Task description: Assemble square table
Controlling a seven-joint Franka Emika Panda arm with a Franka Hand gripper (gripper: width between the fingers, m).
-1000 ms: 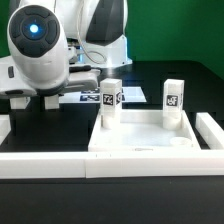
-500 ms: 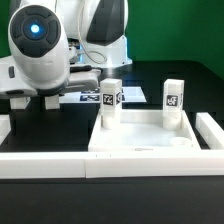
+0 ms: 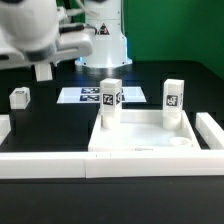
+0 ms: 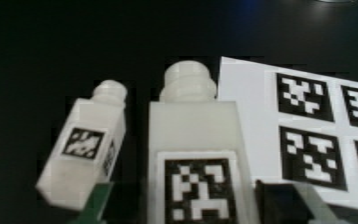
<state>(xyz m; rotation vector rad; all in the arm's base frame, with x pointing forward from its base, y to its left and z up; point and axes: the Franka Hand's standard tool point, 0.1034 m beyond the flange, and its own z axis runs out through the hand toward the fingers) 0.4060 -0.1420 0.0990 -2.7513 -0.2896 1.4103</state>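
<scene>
The white square panel point(image 3: 140, 150) lies on the black surface. Two tagged leg pegs stand upright in its far corners, one toward the exterior view's left point(image 3: 110, 103) and one toward its right point(image 3: 173, 102). My gripper point(image 3: 43, 66) hangs raised toward the exterior view's left, shut on a third leg peg point(image 4: 194, 130). In the wrist view that peg sits between my fingers, with the gripper point(image 4: 194, 208) closed around it. A fourth leg peg point(image 3: 18, 97) lies loose on the surface below and shows beside the held one in the wrist view point(image 4: 83, 150).
The marker board point(image 3: 85, 96) lies flat behind the panel and shows in the wrist view point(image 4: 318, 110). Long white bars edge the surface at the front point(image 3: 40, 166) and on the exterior view's right point(image 3: 209, 130).
The arm was low over the surface on the exterior view's left. It has since risen and swung up, uncovering the loose leg peg. The panel and the upright pegs have not moved.
</scene>
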